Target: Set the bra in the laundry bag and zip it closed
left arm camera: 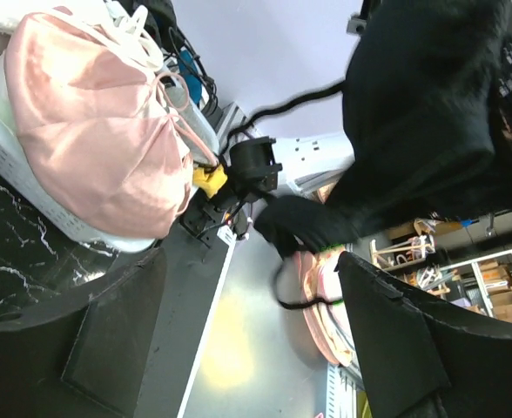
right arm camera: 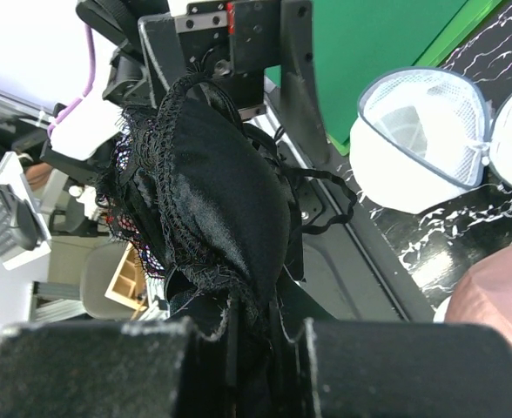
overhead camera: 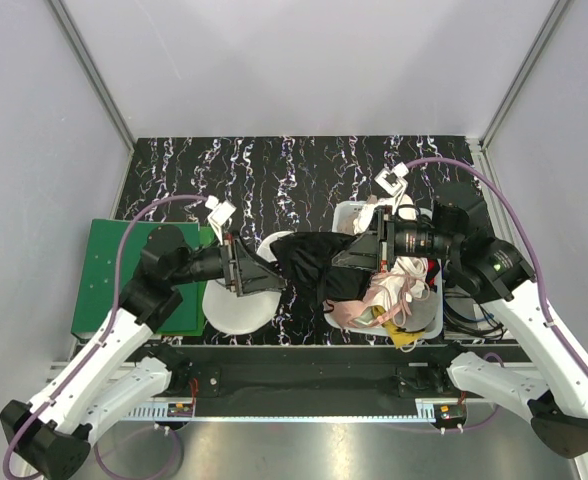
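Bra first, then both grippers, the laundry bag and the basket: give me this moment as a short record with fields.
bra: black, held up between the two arms
right gripper: shut on the bra's edge
left gripper: open, gripping nothing
laundry bag: unzipped, lying open on the table, bra not in it
basket: white, holds a pink garment
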